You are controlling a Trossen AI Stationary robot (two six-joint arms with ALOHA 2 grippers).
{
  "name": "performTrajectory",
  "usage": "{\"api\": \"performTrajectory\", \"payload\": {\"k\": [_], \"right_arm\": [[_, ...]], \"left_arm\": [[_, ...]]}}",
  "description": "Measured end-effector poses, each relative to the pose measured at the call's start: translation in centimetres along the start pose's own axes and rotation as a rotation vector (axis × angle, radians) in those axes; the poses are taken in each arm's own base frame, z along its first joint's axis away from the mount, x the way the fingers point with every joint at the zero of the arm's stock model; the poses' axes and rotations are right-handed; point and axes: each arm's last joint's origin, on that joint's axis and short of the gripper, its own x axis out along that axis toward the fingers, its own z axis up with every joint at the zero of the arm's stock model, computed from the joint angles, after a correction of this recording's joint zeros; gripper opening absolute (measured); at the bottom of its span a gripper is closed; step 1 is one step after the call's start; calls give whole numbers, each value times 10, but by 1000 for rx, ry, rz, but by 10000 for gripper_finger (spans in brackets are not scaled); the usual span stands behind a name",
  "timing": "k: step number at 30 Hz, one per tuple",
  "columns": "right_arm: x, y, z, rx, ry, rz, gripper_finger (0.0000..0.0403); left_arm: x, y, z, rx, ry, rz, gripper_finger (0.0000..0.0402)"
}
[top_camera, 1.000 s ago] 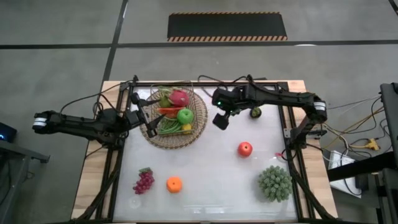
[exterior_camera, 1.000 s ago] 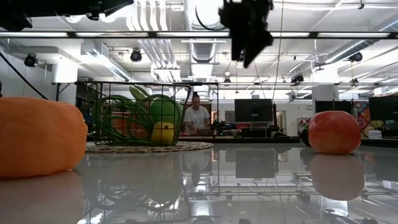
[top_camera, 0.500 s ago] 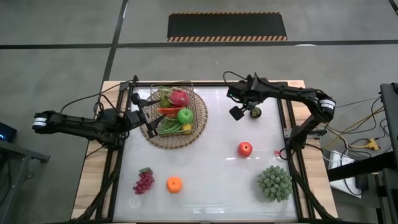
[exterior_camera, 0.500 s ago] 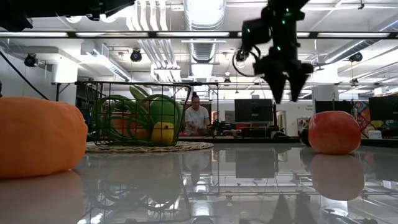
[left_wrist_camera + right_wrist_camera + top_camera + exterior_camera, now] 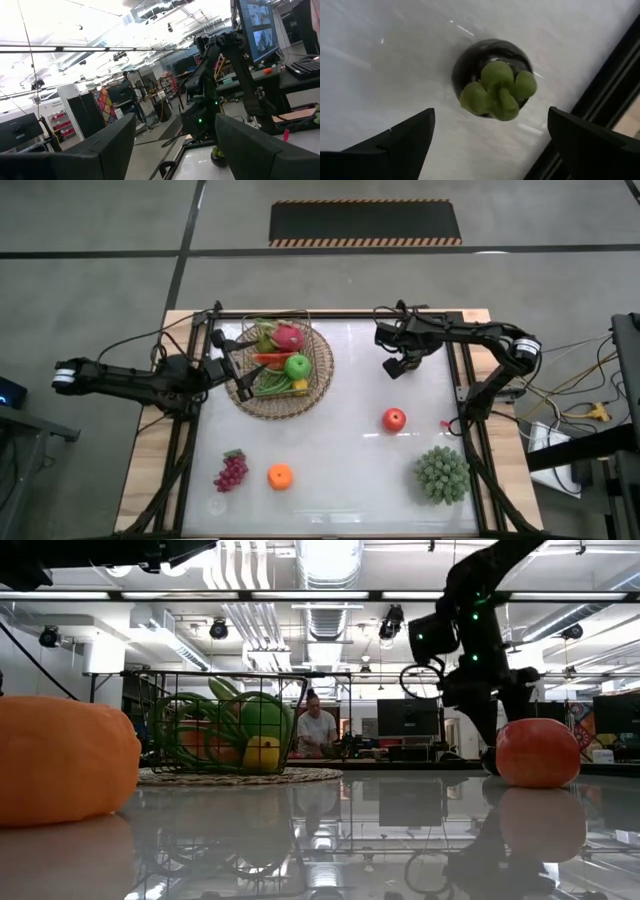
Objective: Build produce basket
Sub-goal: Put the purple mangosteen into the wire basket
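Two pincers show: the right pincer [image 5: 397, 366] hangs with fingers spread apart directly above a small dark round fruit with a green top [image 5: 492, 82] on the far right of the bench [image 5: 340, 450]. The left pincer [image 5: 238, 370], fingers apart, sits at the basket [image 5: 318, 375], which holds produce.
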Motion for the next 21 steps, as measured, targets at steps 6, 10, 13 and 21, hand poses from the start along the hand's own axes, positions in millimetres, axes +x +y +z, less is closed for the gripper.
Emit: {"api": "performTrajectory", "payload": {"k": [6, 10, 13, 21], "right_arm": [[16, -1, -3, 13, -2, 3, 368], [25, -3, -2, 24, -31, -6, 368], [31, -5, -2, 27, -39, -2, 363], [34, -4, -2, 33, -47, 3, 283]], "left_arm": [[0, 0, 0, 0, 0, 0, 255], [0, 0, 0, 0, 0, 0, 255], [0, 0, 0, 0, 0, 0, 255], [0, 0, 0, 1, 0, 0, 255]]}}
